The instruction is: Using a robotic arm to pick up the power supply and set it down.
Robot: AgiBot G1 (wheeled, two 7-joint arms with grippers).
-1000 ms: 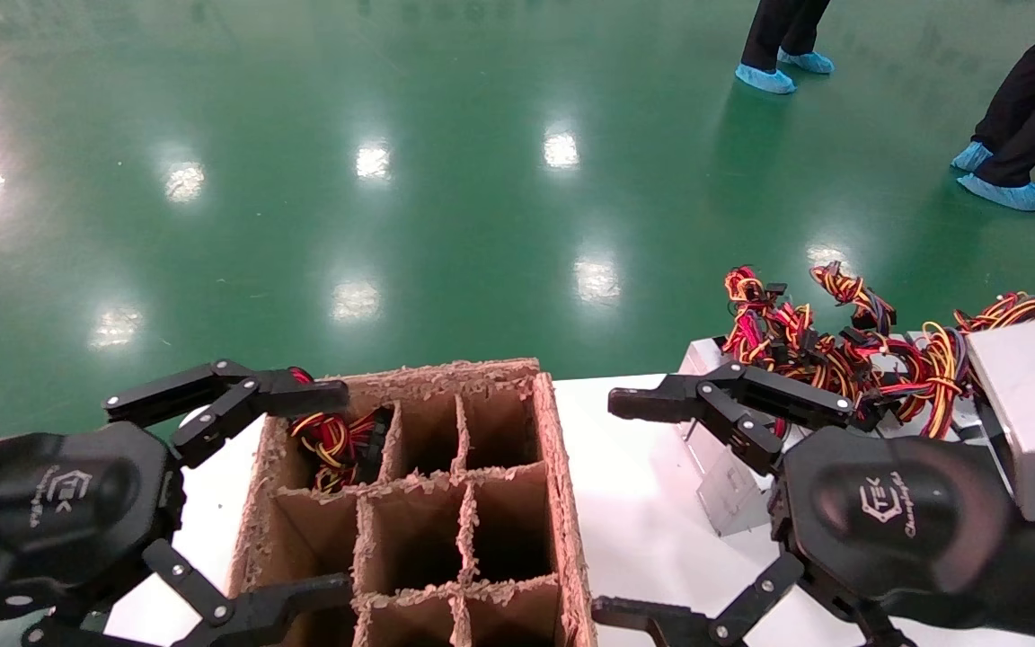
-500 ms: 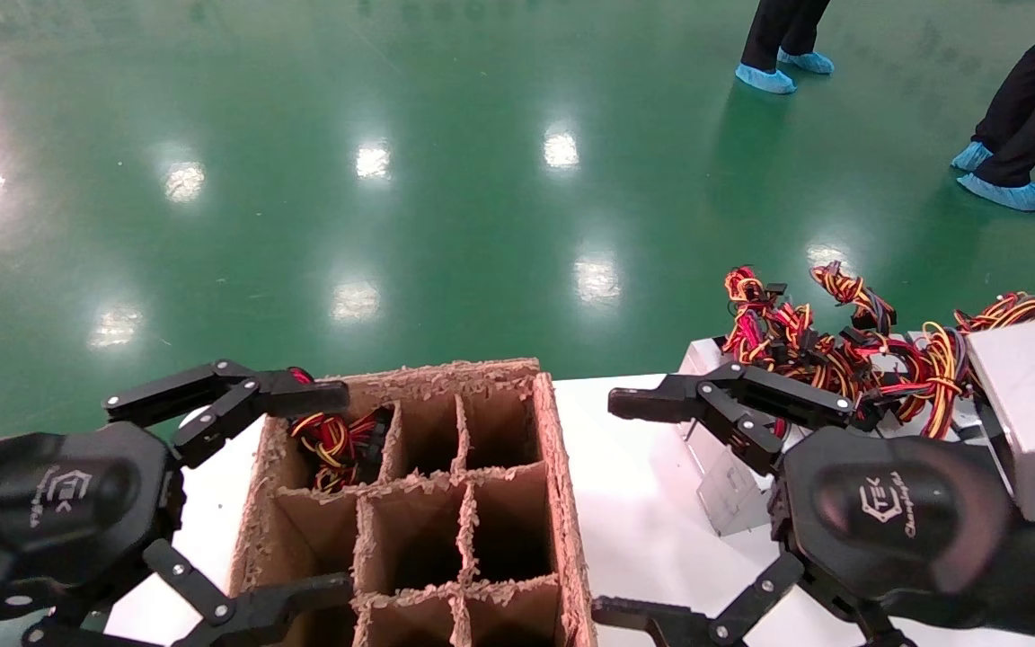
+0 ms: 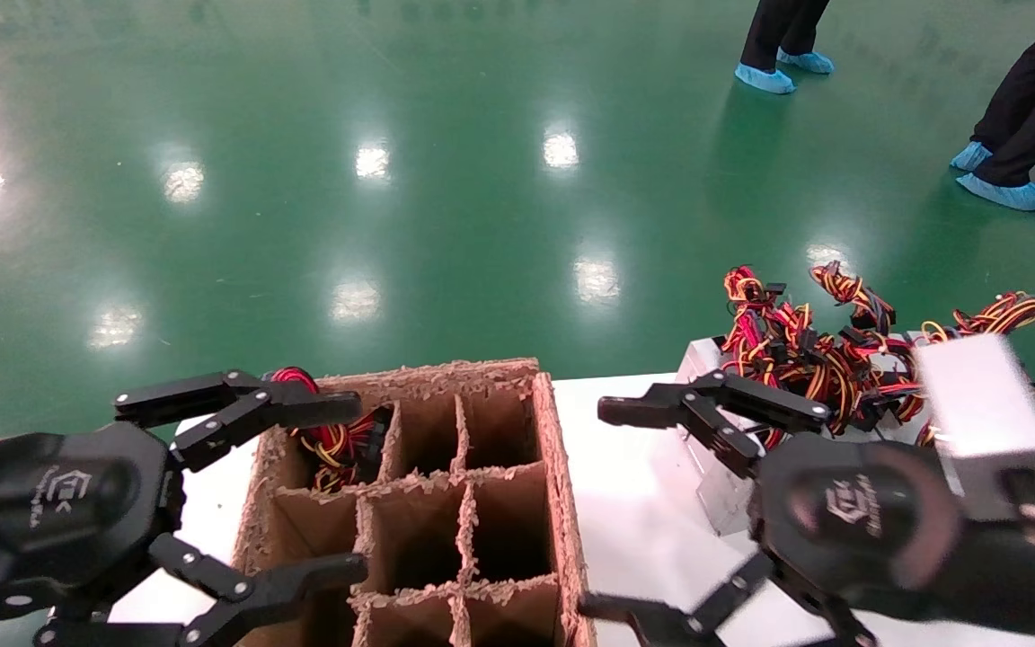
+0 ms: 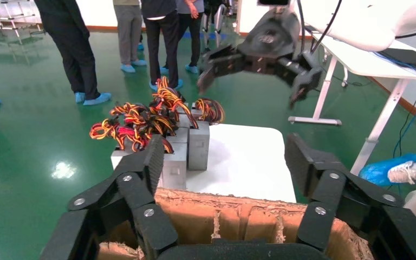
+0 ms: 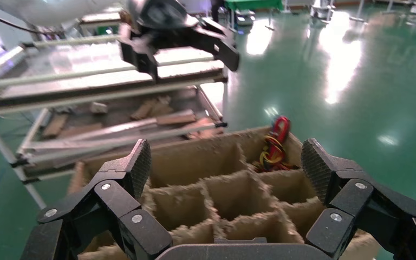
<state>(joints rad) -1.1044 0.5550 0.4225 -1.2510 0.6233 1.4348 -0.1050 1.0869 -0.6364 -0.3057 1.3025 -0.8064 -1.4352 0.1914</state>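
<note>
A glossy green floor (image 3: 446, 207) is seen throughout, marked by bright reflections of ceiling lights (image 3: 561, 148). Beyond the white surface (image 3: 634, 467), on that floor, people's dark-trousered legs in blue shoe covers (image 3: 765, 78) are seen. Beside the surface, a second white table on a metal leg (image 4: 382, 122) is shown. On its other side, a metal rack (image 5: 108, 108) holding wood scraps is seen.

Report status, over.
Left gripper open over carton. Right gripper open, empty, beside it. Power supplies untouched on table. Nothing blocking.
</note>
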